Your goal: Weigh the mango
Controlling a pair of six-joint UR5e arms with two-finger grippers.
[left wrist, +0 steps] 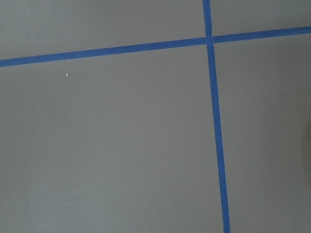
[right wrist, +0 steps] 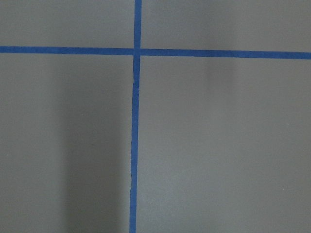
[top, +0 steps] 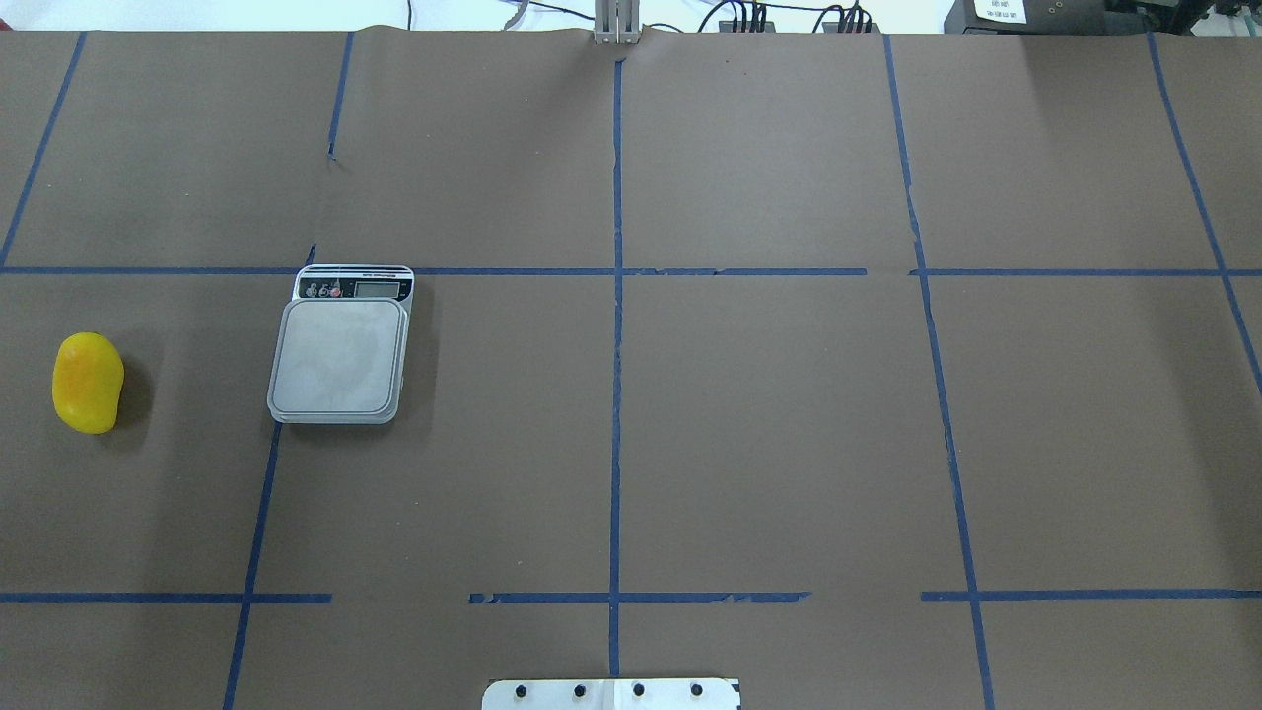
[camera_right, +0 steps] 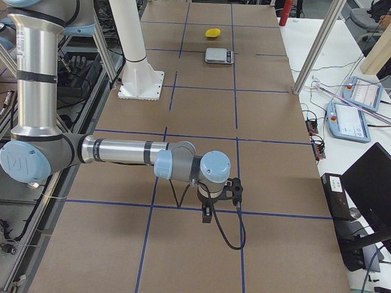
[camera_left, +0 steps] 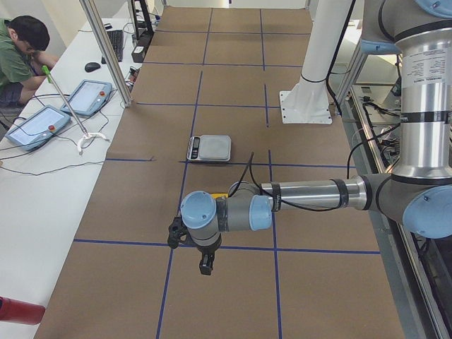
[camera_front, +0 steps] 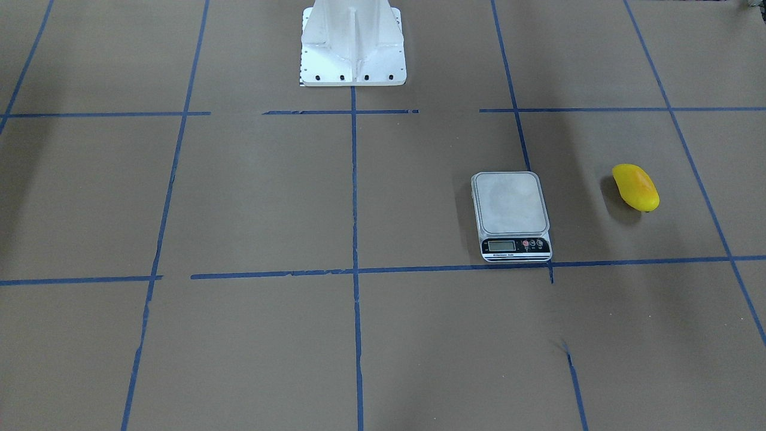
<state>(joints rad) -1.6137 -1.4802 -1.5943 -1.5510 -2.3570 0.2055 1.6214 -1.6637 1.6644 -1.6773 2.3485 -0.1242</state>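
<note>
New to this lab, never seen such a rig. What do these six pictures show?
A robot with two jointed arms, each ending in a two-finger pincer. Two pictures look down on the brown table, one from behind the robot, one facing it. Two look along the table from its ends: one shows the left arm near, the other the right arm. The last two come from wrist cameras: only table and blue tape. A yellow mango lies apart from a silver kitchen scale, whose platform is bare. The mango is not held; whether the left pincer or right pincer is open I cannot tell.
</note>
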